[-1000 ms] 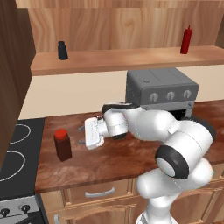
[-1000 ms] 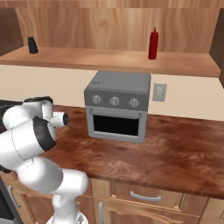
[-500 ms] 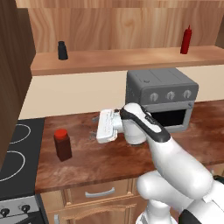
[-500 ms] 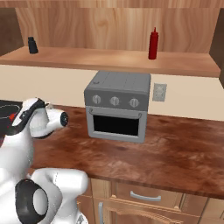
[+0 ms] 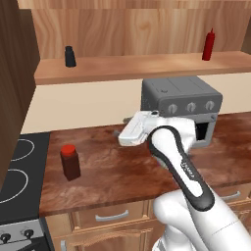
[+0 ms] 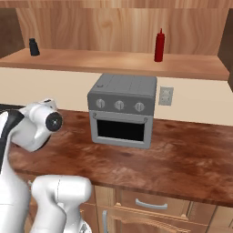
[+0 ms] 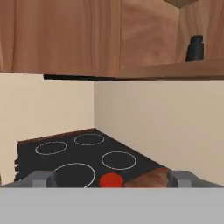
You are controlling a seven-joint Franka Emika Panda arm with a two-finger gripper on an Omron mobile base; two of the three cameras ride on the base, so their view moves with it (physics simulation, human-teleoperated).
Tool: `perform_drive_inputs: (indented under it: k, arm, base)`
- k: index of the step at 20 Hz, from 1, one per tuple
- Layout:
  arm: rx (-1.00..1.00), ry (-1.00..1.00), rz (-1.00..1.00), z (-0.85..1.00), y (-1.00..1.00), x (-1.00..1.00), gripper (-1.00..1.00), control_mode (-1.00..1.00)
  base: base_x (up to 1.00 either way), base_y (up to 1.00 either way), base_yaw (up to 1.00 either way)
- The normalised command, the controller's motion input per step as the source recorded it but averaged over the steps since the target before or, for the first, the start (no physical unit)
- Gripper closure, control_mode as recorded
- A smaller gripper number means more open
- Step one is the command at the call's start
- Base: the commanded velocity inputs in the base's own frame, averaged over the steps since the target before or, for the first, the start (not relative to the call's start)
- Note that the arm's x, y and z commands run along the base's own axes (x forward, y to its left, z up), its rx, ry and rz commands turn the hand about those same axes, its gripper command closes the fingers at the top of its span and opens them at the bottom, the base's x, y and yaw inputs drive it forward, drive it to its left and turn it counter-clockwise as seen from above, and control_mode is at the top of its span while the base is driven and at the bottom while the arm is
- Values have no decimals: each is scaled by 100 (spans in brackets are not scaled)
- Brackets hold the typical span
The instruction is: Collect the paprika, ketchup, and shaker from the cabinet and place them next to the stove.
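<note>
One stove, one paprika jar, one shaker, one gripper, one toaster oven, one ketchup bottle.

From the left: the stove (image 5: 19, 171) edges the counter (image 5: 112, 171), with the paprika (image 5: 70, 162) upright just beside it; the shaker (image 5: 70, 56) stands on the cabinet (image 5: 142, 66) shelf above. The gripper (image 5: 119, 131) hangs over the counter, fingers spread wide and empty. Behind it sits the toaster oven (image 5: 179, 100); the ketchup (image 5: 209, 44) stands far right on the shelf. Since half a second ago the hand has risen and swung right, away from the paprika.
</note>
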Motion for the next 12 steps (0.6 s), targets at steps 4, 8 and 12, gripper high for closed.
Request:
perform_drive_inputs:
  k: [4, 8, 12]
  arm:
    - [0, 21, -28, 94, -64, -30, -100, -100]
    - [0, 19, -28, 88, -66, -36, -100, -100]
    - [-3, 15, -29, 42, -66, -41, -100, -100]
  base:
    - [0, 0, 0]
    - [0, 0, 0]
    - [0, 0, 0]
